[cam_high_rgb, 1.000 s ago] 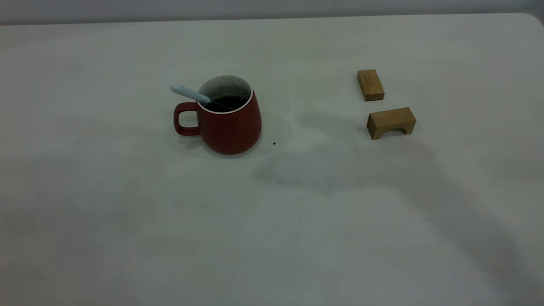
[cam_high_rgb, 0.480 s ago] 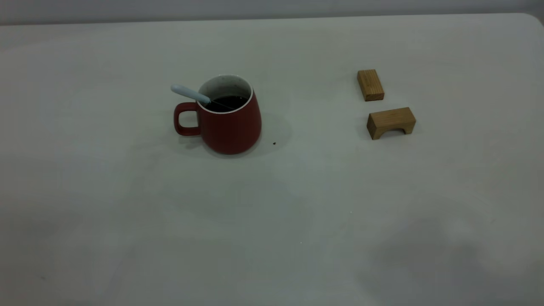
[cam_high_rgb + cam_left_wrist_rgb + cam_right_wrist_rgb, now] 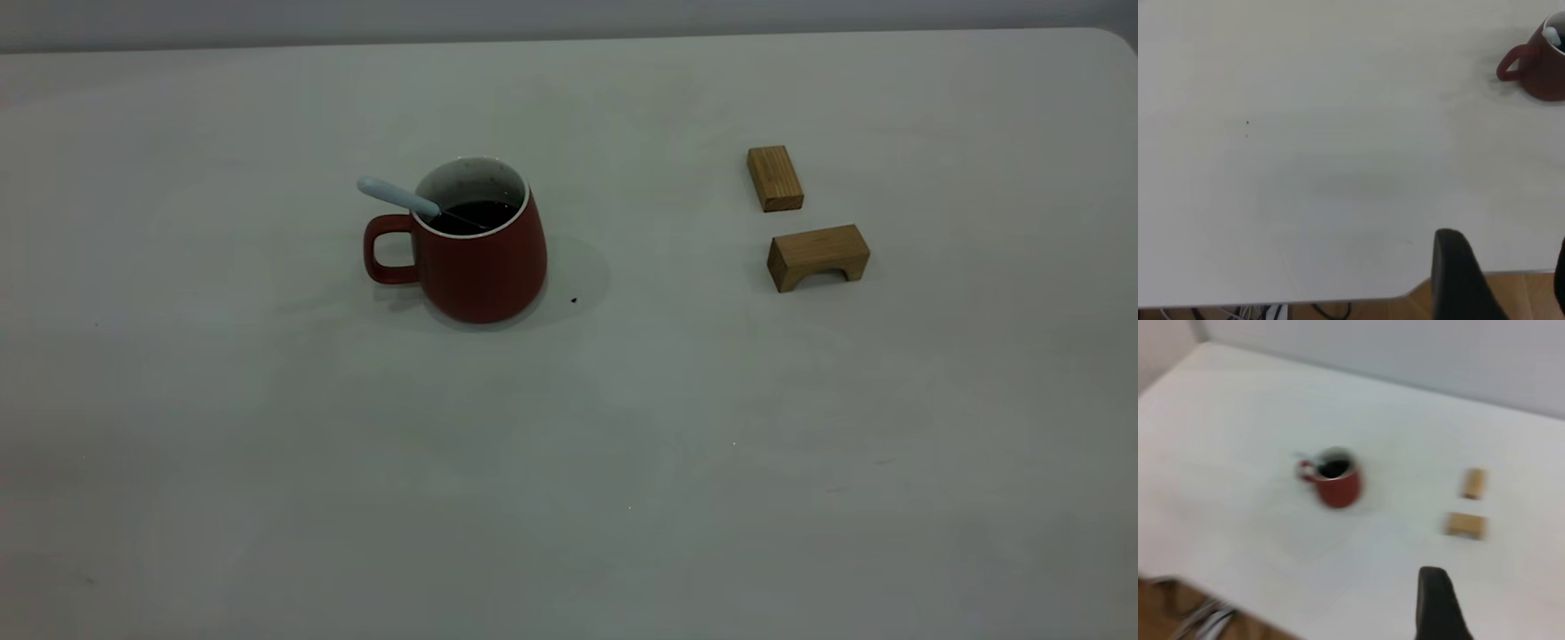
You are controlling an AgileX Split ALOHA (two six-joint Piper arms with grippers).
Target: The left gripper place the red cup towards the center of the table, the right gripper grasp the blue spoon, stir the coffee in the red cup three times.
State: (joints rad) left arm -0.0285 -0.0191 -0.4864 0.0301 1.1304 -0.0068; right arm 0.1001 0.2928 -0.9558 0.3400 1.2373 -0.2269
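The red cup [image 3: 484, 262] stands upright left of the table's [image 3: 622, 427] middle, handle to the left, with dark coffee [image 3: 476, 215] inside. The blue spoon [image 3: 391, 193] leans in it, its pale handle sticking out over the rim above the cup's handle. No gripper touches either. In the exterior view neither gripper shows. The left gripper [image 3: 1508, 280] is open and empty above the table's edge, far from the cup [image 3: 1541, 63]. The right gripper [image 3: 1505, 607] hangs high and far back from the cup [image 3: 1336, 485]. Only one finger [image 3: 1438, 607] of it shows, with bare table beside it.
Two wooden blocks lie right of the cup: a flat one [image 3: 775, 178] farther back and an arch-shaped one [image 3: 818, 256] nearer. A small dark speck [image 3: 573, 300] sits beside the cup's base. Wood floor [image 3: 1525, 297] and cables [image 3: 1271, 312] show below the table's edge.
The arm's shadow that lay over the table's right half has slid off toward the near right and faded. Cup, spoon and blocks have not moved.
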